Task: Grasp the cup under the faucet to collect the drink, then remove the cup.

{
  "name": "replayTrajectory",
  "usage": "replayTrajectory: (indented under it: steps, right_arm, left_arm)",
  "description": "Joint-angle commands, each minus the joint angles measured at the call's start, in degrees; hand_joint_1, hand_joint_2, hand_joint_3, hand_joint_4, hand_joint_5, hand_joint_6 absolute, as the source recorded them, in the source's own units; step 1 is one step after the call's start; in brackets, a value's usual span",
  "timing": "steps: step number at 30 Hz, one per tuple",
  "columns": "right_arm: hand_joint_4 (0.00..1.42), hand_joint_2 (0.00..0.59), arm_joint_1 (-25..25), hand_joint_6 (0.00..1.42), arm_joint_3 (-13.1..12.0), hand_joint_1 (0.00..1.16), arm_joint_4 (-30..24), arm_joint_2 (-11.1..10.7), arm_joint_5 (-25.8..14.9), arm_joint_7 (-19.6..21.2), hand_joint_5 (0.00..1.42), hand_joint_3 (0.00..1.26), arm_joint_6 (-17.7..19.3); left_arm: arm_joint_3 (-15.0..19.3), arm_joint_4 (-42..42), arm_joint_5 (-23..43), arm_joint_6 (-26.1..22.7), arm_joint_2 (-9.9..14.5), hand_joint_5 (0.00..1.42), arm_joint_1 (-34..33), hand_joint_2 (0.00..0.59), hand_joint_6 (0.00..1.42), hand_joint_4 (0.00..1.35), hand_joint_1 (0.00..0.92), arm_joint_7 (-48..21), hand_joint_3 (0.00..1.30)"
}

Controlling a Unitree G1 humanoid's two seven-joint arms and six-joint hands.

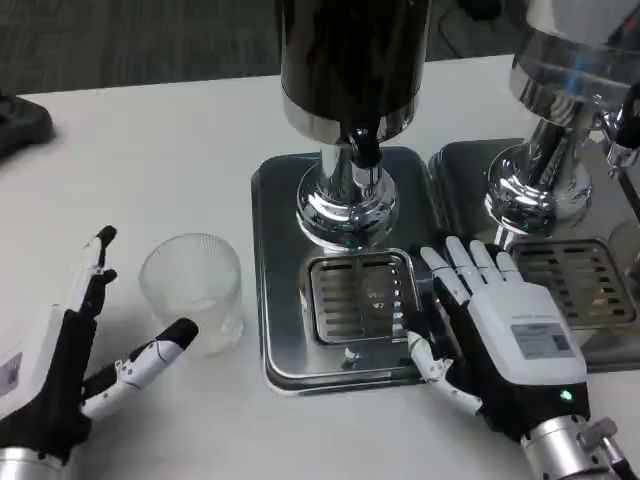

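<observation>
Clear ribbed cup upright on white table, left of drip grate. Left hand spread beside cup, holding nothing; right hand released, empty, beside grate.

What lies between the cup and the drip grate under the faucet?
In the head view, only bare table and the steel tray's raised left rim separate the cup from the grate.

Your left hand sits low at the left of the view, palm turned inward, fingers spread apart and holding nothing. Your right hand lies to the right, white back facing up, fingers extended forward together, thumb angled inward, gripping nothing.
</observation>
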State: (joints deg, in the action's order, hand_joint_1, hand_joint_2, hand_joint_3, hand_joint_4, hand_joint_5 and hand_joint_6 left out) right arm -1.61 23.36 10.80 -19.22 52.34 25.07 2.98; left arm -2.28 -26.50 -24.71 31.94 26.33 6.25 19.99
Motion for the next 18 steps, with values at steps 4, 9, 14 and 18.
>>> replayTrajectory:
  steps: [4,9,14,18]
  right_arm:
    - [0.00,0.505,0.0,0.00,0.0,0.18,0.1,0.4,0.1,0.8,0.00,0.10,-0.1]
    - [0.00,0.505,-0.1,0.00,-0.2,0.18,-0.1,0.2,0.1,0.7,0.00,0.10,-0.2]
    - [0.00,0.505,0.1,0.00,-0.1,0.18,-0.1,0.4,0.2,0.6,0.00,0.10,-0.2]
    - [0.00,0.505,0.0,0.00,-0.1,0.18,-0.1,0.4,0.2,0.5,0.00,0.10,-0.3]
  left_arm:
    - [-0.8,-1.0,-1.8,-2.1,0.7,0.18,-2.1,0.053,0.13,0.00,0.206,-1.6,0.00]
    - [-1.4,-3.0,-1.8,-2.4,0.5,0.21,-4.0,0.060,0.16,0.03,0.229,-1.6,0.01]
    - [-2.6,-5.3,-1.8,-1.5,0.2,0.25,-6.5,0.062,0.18,0.09,0.234,-1.7,0.06]
    - [-3.3,-6.3,-1.7,-1.6,0.5,0.28,-7.1,0.062,0.20,0.13,0.234,-1.9,0.12]
